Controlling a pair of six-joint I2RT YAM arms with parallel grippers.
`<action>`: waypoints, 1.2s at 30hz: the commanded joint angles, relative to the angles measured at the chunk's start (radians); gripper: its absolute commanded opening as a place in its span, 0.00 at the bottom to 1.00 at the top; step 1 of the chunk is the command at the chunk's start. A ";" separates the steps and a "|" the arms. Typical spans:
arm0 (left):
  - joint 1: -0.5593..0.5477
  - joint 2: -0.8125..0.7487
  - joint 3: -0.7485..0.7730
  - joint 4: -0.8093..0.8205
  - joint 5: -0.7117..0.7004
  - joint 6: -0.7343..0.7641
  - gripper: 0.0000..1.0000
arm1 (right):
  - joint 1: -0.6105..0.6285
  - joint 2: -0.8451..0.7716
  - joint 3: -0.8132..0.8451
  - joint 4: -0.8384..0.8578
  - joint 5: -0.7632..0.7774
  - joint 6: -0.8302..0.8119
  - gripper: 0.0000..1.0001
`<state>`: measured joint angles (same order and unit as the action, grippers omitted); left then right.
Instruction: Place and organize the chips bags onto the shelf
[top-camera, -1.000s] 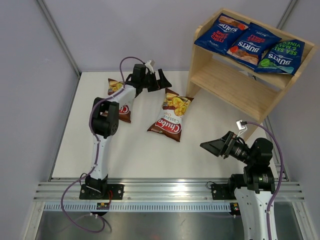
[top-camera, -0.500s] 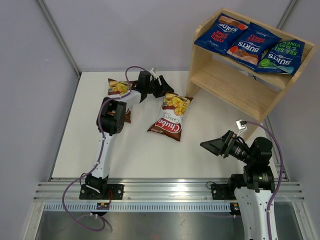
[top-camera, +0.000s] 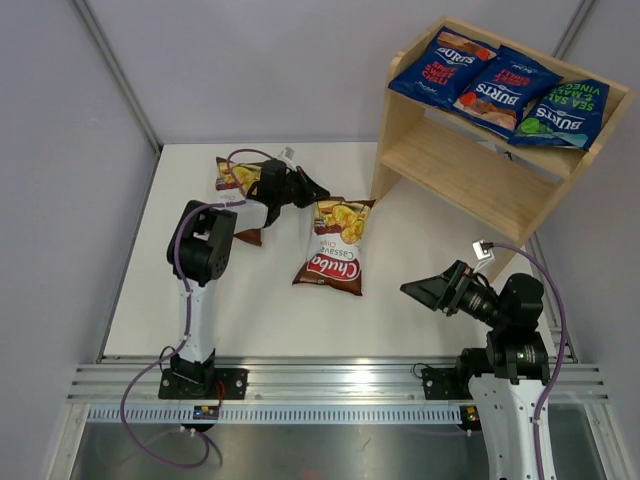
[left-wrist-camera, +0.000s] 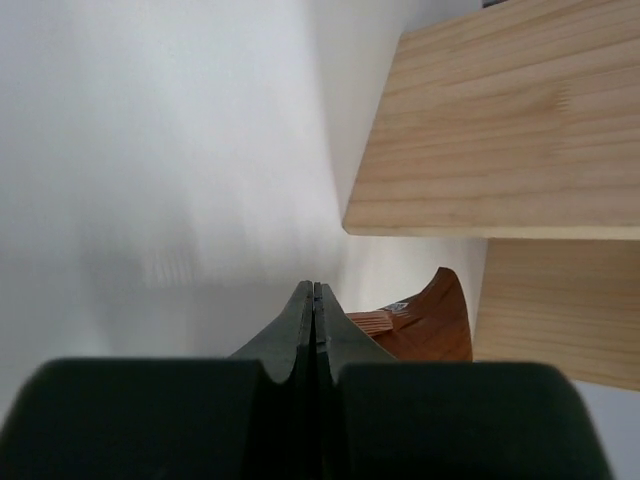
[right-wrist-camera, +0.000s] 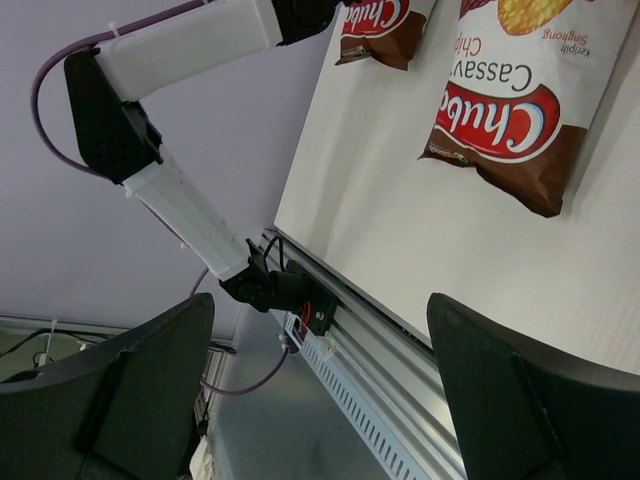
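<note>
Left gripper (top-camera: 308, 188): fingers squeezed flat together at the 11 o'clock corner of the middle Chuba bag (top-camera: 333, 250), can't tell if the seam's pinched
Right gripper (top-camera: 425, 290): wide open, hovering at 4 o'clock
Other Chuba bag (top-camera: 236, 178): 11 o'clock, partly under the left arm (top-camera: 205, 240)
Burts bags (top-camera: 505, 88): all three on the top tier of the shelf (top-camera: 455, 165), 1 o'clock

3 bags (top-camera: 497, 88) crowd the shelf (top-camera: 398, 130) top; its lower tier (top-camera: 470, 170) stands open.
</note>
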<state>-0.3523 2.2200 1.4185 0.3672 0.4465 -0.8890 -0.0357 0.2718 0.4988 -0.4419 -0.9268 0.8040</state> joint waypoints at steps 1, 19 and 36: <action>-0.001 -0.181 -0.104 0.179 -0.098 -0.056 0.00 | -0.001 0.006 -0.006 0.018 0.011 -0.008 0.95; -0.137 -0.962 -0.739 0.236 -0.569 -0.277 0.00 | 0.118 0.395 -0.379 1.051 0.146 0.276 0.94; -0.421 -1.402 -0.580 -0.056 -0.924 -0.266 0.00 | 0.656 1.011 -0.250 1.830 0.410 0.071 0.96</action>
<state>-0.7555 0.8371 0.7441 0.2810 -0.3744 -1.1454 0.5385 1.2701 0.1795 1.1656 -0.6071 0.9615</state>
